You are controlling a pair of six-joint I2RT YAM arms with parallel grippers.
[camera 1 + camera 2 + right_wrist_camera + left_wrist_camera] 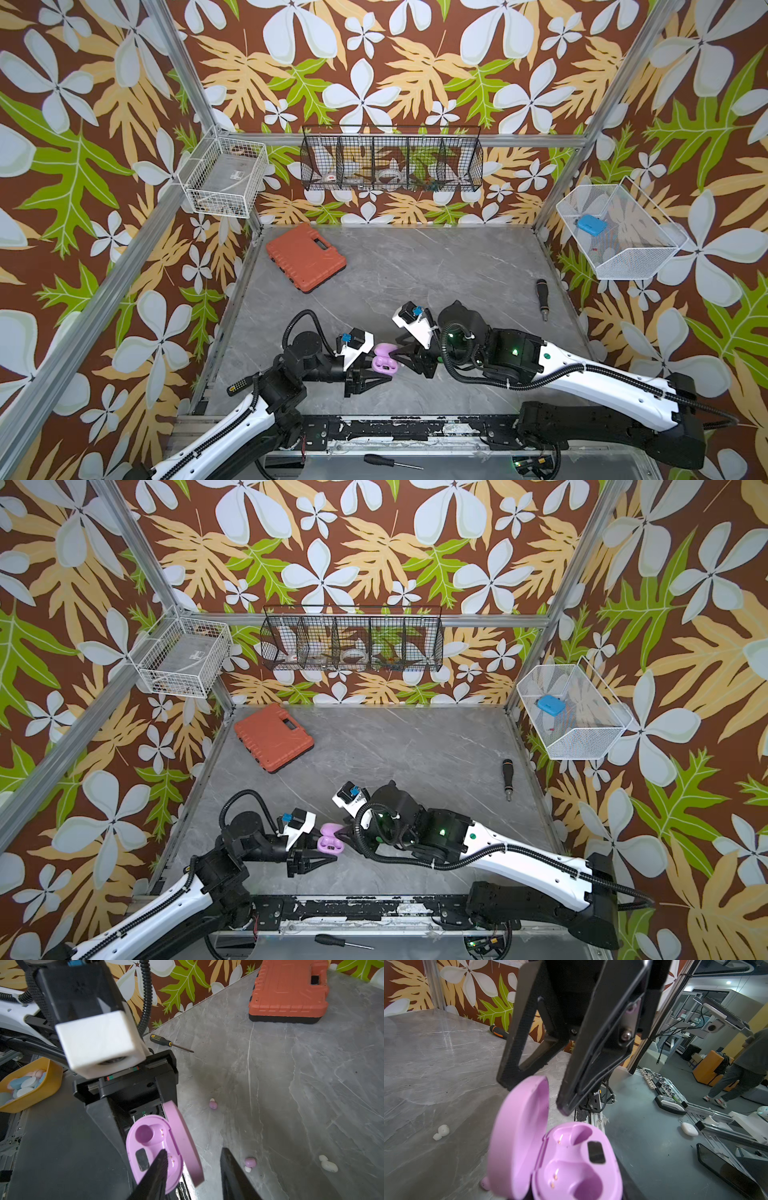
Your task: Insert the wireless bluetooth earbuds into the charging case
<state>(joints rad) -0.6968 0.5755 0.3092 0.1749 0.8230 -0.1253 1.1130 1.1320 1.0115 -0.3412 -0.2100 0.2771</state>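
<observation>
Case [152, 1148] clamped open in my left fingers [371, 379], so both bare sockets face up for loading.
My right fingers [160, 1167] hover partly apart around its open lid; earbuds [250, 1162] lie loose on the tabletop [291, 1084] beside.

The charging case [571, 1163] is a lilac pebble clamped at the fingertips of the left gripper [379, 374]. Its base is roughly level and its hinged lid [519, 1136] stands open, nearly upright. Both moulded wells [588, 1188] are empty, with gold contact pins [556, 1177] showing and a dark window [596, 1152] beside them. The lid stands between the parted fingers of the right gripper [194, 1151], one finger above the base. Three earbuds lie loose on the table [291, 1084], on the far side of the lid from the base. A lilac earbud [250, 1162] with a pale tip lies just beside the finger. A second lilac earbud [213, 1104] lies near the lid's other end, and a white earbud [328, 1164] lies well apart on its side.
</observation>
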